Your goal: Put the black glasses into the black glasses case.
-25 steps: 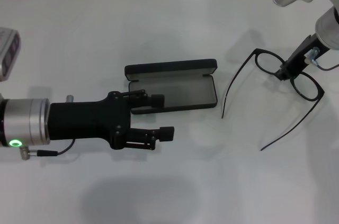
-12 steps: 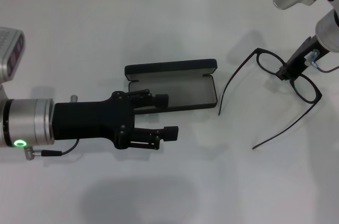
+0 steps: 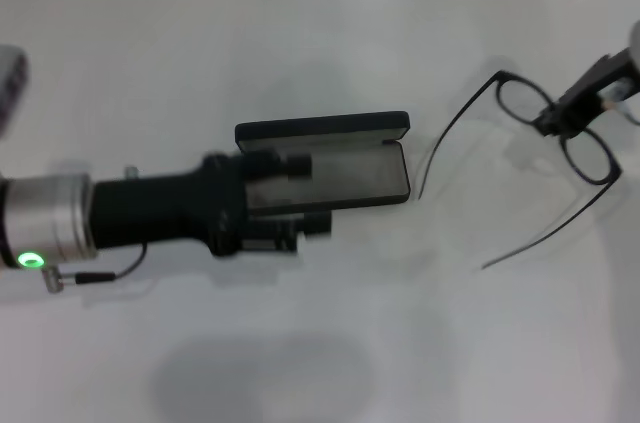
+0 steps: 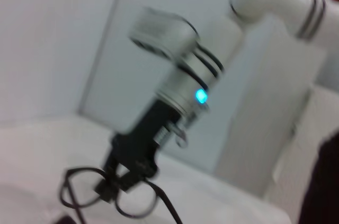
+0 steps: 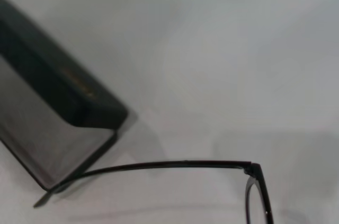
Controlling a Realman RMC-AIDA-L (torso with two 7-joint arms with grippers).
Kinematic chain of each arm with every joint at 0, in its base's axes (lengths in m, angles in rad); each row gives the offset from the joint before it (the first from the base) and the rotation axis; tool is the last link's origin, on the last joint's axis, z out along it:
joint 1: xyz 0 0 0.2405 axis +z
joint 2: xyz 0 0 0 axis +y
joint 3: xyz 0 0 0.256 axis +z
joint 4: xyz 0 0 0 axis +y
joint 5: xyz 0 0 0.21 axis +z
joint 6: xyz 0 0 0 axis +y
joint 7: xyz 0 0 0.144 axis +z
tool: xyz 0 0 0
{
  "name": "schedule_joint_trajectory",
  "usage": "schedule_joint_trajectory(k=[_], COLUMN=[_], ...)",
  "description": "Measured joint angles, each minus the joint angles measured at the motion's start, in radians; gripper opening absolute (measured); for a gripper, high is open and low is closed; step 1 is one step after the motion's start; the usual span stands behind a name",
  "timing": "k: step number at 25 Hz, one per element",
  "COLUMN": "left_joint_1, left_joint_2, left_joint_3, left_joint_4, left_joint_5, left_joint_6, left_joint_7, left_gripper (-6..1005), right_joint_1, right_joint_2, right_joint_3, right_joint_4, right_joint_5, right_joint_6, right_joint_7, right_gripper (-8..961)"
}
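carrying step rn: right gripper (image 3: pixel 558 121) clamped on the black glasses (image 3: pixel 555 143) at 3 o'clock, left gripper (image 3: pixel 305 193) fingers apart over the open black glasses case (image 3: pixel 345 129), nxt needs moving em toward 9.

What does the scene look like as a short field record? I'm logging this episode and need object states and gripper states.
glasses: black glasses, temples unfolded, held at the bridge, right of the case
case: black glasses case, open, grey lining showing, nothing inside
right gripper: right gripper, shut on the glasses' bridge
left gripper: left gripper, fingers apart, at the case's left end
surface: white table
task status: glasses not yet in case
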Motion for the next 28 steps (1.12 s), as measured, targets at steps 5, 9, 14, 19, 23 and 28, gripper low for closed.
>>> schedule_joint_trajectory(k=[5,9,14,19,23,28], left_joint_1=[0.016,0.007,-0.019,-0.081,-0.133,-0.162], left_joint_2=[0.005,0.009,-0.004,-0.008,-0.013,-0.034], left_joint_3=[-0.037,-0.037,-0.036,-0.037,-0.037,-0.024], left_joint_4=[-0.018,-0.019,-0.019,-0.048,-0.103,-0.122], left_joint_5=[-0.133,-0.181,-0.231,-0.235,-0.235,-0.229], left_joint_6=[0.070,0.086,0.087,0.073,0.063,0.019], left_joint_7=[-0.007,-0.014,0.006,0.045,0.087,0.135], left_gripper=[833,830,801,670,518,301], right_joint_1=[-0.104,-0.146,-0.163,-0.163,-0.157,-0.152], right_joint_2=[-0.002,-0.013,-0.097,-0.120,-0.086,-0.035], right_joint_3=[0.134,0.263,0.419,0.428,0.430,0.427], right_joint_4=[-0.146,-0.147,0.065,0.235,0.278,0.282], right_joint_5=[0.058,0.187,0.459,0.540,0.546,0.550], right_joint_6=[-0.108,-0.213,-0.428,-0.460,-0.455,-0.453], right_joint_7=[-0.054,-0.160,-0.361,-0.474,-0.507,-0.515], right_gripper=[116,118,119,120,122,123])
